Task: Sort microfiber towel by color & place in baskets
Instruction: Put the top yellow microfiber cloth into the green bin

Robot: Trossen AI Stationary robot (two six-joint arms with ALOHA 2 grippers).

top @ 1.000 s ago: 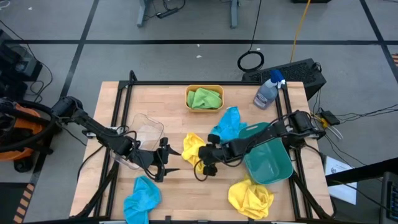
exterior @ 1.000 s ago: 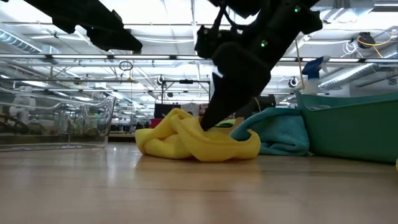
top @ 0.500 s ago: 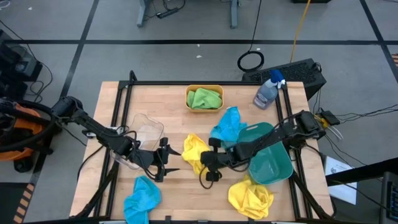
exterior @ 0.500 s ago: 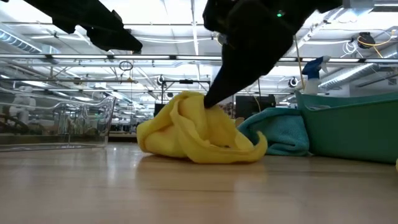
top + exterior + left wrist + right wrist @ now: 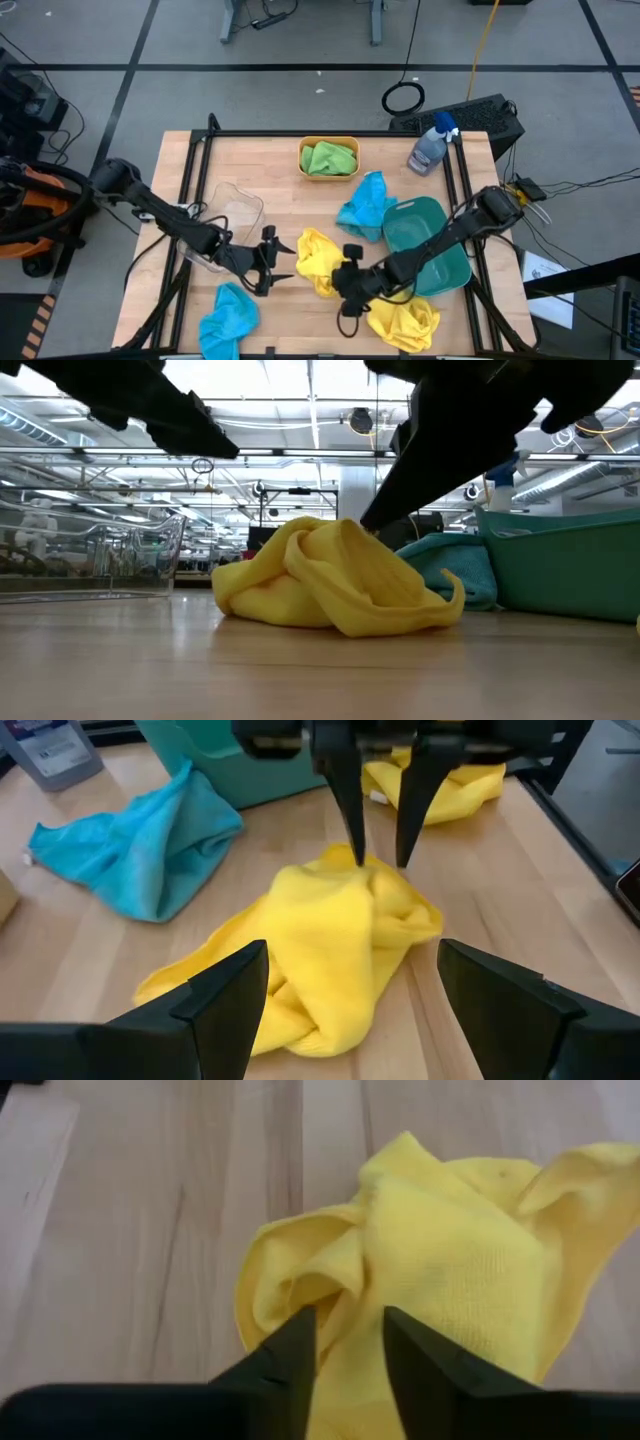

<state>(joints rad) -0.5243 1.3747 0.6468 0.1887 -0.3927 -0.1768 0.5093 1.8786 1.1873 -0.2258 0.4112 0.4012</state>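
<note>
A crumpled yellow towel [image 5: 312, 258] lies on the table's middle, toward the near edge. My right gripper [image 5: 378, 862] stands over its raised top, fingers apart. My left gripper [image 5: 285, 263] hovers open just to the towel's left, facing it, and touches nothing. A second yellow towel [image 5: 405, 318] lies at the near right. One blue towel [image 5: 365, 205] rests against the teal basket [image 5: 425, 220], and another [image 5: 228, 318] lies at the near left. Green towels [image 5: 328, 160] fill the orange-yellow basket [image 5: 328, 140]. The clear basket [image 5: 235, 205] stands at the left. My right gripper comes slanting down from the table's right. Its fingertips [image 5: 358, 855] stand on either side of the raised fold [image 5: 376, 875] at the yellow towel's top and touch the cloth there. The jaws stand apart, so the fold is not pinched. The towel lies bunched on the table.
A spray bottle with a blue head [image 5: 430, 150] stands at the far right corner. The right arm reaches across the teal basket. Bare wood shows between the clear basket and the orange-yellow one, and along the near edge between the blue and yellow towels.
My right gripper has gone toward the table's near edge and taken the yellow towel along. The towel has slid toward the near edge, away from the blue towel beside the teal basket, and is now bunched up higher.
</note>
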